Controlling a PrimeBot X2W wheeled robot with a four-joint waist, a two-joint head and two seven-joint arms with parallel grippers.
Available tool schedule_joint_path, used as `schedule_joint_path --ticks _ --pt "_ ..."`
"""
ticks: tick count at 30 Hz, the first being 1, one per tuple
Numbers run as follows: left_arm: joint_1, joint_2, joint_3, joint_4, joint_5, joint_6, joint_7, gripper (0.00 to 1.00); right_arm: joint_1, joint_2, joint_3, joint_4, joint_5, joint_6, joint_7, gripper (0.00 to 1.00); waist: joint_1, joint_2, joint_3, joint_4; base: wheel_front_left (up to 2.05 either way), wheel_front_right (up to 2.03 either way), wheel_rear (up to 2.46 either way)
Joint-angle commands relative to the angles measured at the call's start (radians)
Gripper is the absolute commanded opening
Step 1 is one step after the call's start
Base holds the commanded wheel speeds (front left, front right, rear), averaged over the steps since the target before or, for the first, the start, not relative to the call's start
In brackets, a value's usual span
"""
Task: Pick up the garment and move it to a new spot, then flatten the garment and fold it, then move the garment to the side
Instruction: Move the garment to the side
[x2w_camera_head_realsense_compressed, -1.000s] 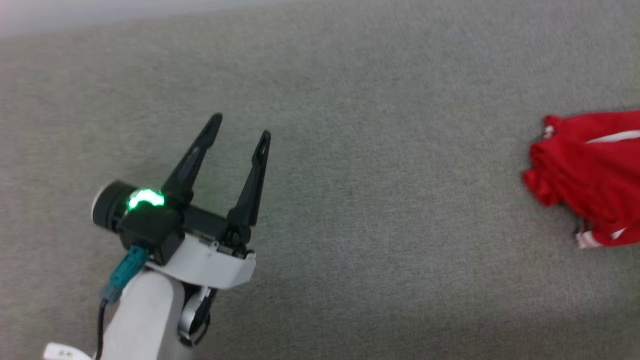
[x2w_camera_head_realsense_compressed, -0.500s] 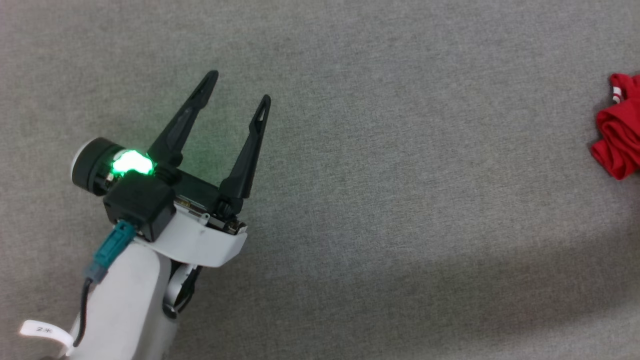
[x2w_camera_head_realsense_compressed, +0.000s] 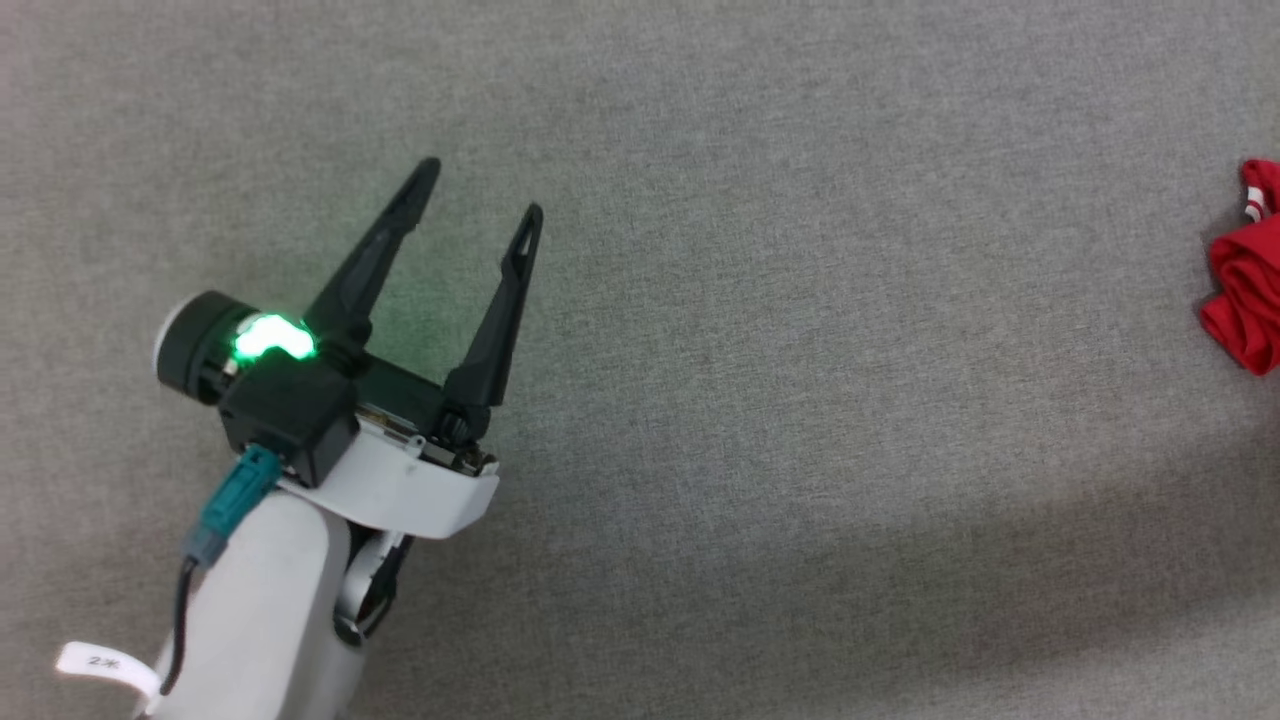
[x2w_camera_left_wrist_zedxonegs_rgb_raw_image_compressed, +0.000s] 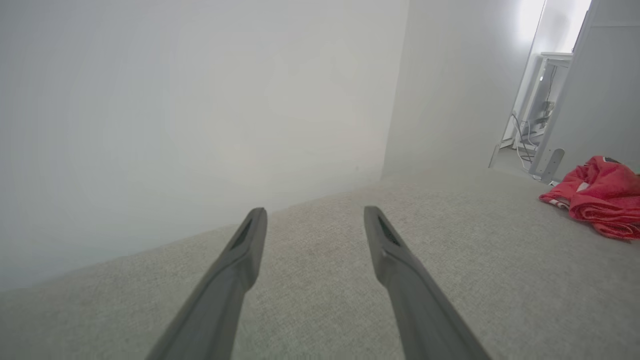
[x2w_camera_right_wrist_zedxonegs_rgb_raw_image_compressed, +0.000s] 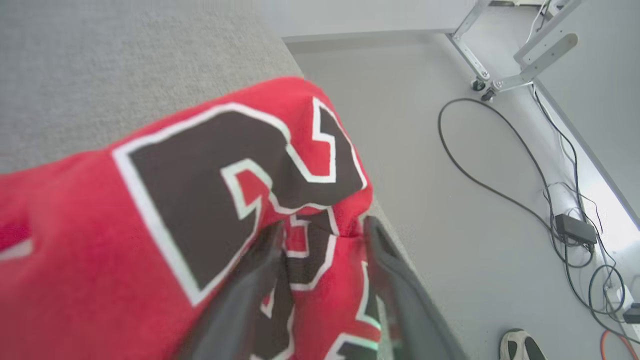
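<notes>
Left gripper (x2w_camera_head_realsense_compressed: 481, 190) over grey surface (x2w_camera_head_realsense_compressed: 750, 350)
Jaws apart, green light (x2w_camera_head_realsense_compressed: 265, 338) glowing; the bunched red garment (x2w_camera_head_realsense_compressed: 1250, 290) lies well apart at the right edge.

A grey, fabric-covered counter (x2w_camera_head_realsense_compressed: 760, 330) carries a broad soft shadow (x2w_camera_head_realsense_compressed: 1000, 545) across one side. A plain white wall (x2w_camera_left_wrist_zedxonegs_rgb_raw_image_compressed: 200, 100) rises along the counter's edge and meets a second wall at a corner. Beyond the counter a bright opening (x2w_camera_left_wrist_zedxonegs_rgb_raw_image_compressed: 542, 95) shows a white desk (x2w_camera_left_wrist_zedxonegs_rgb_raw_image_compressed: 555, 57) with hanging wires. Below the counter lies a smooth pale-grey floor (x2w_camera_right_wrist_zedxonegs_rgb_raw_image_compressed: 425, 165), crossed by black cables (x2w_camera_right_wrist_zedxonegs_rgb_raw_image_compressed: 480, 185) running to a power brick (x2w_camera_right_wrist_zedxonegs_rgb_raw_image_compressed: 575, 229). A white metal frame (x2w_camera_right_wrist_zedxonegs_rgb_raw_image_compressed: 500, 80) on castors stands there, and a white shoe (x2w_camera_right_wrist_zedxonegs_rgb_raw_image_compressed: 520, 346) lies near the counter's foot.
</notes>
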Motion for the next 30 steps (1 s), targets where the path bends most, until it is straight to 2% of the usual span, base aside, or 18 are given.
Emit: schedule_joint_path --ticks 1,7,15,25,30 --pt "0.008 -0.006 0.001 0.005 -0.007 -0.003 0.0 1.0 -0.014 -0.006 0.005 -0.004 -0.003 -0.001 -0.011 1.0 0.0 -0.0001 -0.013 0.005 0.0 0.0 0.0" --pt "0.046 -0.048 0.025 0.037 -0.027 -0.003 0.0 1.0 0.042 -0.021 0.068 -0.06 0.002 -0.001 -0.058 1.0 0.0 -0.0001 -0.094 0.03 0.0 0.0 0.0" --pt "0.162 -0.103 0.077 0.068 -0.048 -0.002 0.0 1.0 0.176 -0.012 0.209 -0.224 0.064 -0.001 -0.084 1.0 0.0 -0.0001 -0.237 0.085 0.0 0.0 0.0" --pt "0.314 -0.143 0.136 0.171 -0.069 -0.003 0.0 1.0 0.362 0.06 0.376 -0.42 0.164 -0.001 -0.128 1.0 0.0 -0.0001 -0.391 0.147 0.0 0.0 0.0" --pt "0.373 -0.161 0.187 0.232 -0.069 -0.003 0.0 1.0 0.432 0.112 0.41 -0.481 0.193 -0.001 -0.178 1.0 0.0 -0.0001 -0.462 0.17 0.0 0.0 0.0"
